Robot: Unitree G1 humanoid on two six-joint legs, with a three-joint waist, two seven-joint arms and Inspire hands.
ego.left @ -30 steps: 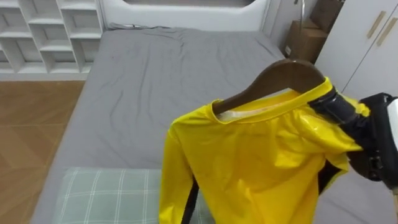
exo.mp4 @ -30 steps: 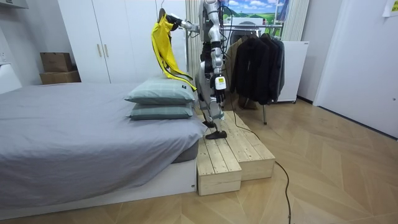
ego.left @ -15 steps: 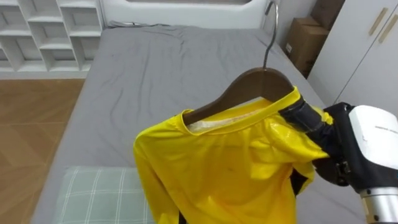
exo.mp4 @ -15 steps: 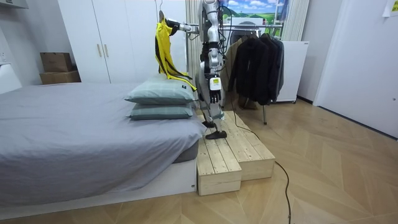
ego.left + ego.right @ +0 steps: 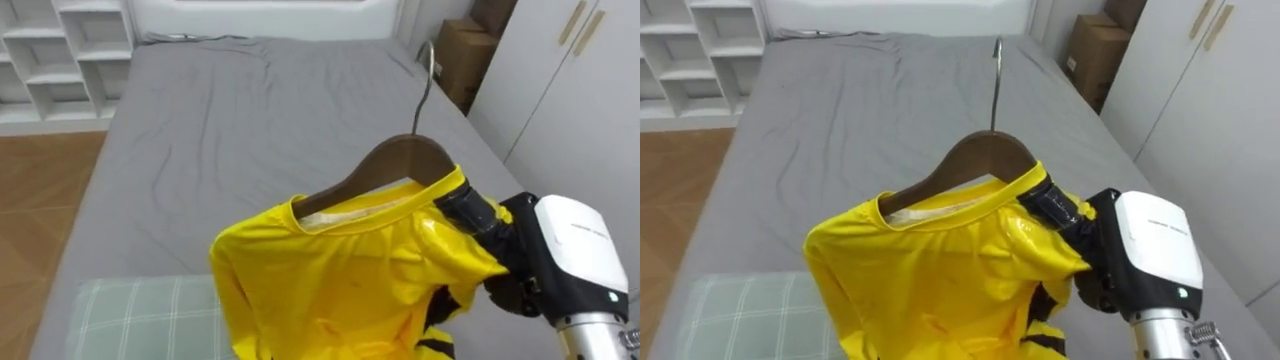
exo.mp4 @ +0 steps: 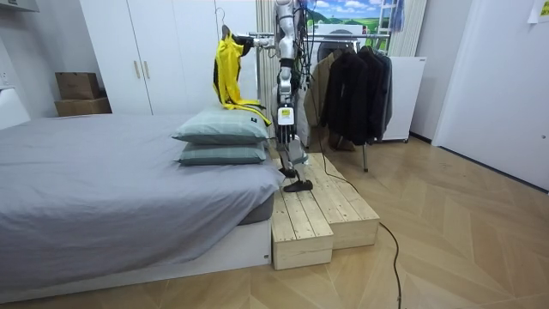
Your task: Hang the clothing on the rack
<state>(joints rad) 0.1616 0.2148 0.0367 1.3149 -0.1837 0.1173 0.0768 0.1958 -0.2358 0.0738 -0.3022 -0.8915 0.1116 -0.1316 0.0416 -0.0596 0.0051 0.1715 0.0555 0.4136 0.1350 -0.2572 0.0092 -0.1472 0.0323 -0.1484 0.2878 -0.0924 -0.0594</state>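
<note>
Yellow shirt (image 5: 340, 290) sits on the wooden hanger (image 5: 400, 162), your right hand (image 5: 508, 245) clenched round its end, above the bed (image 5: 200, 120). Carrying step: next, turn and hook it beside the dark clothes (image 6: 353, 81).

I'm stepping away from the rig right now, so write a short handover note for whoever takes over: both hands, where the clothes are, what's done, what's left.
Right hand: shut on one end of the wooden hanger, held up over the bed.
Left hand: hangs at the robot's side.
Yellow garment: on the hanger, hook free.
Robot stands on the wooden platform beside the bed; the clothes rack is behind it.
Done: garment on hanger and lifted.
Left: probably turn to the rack and hook the hanger on.
</note>
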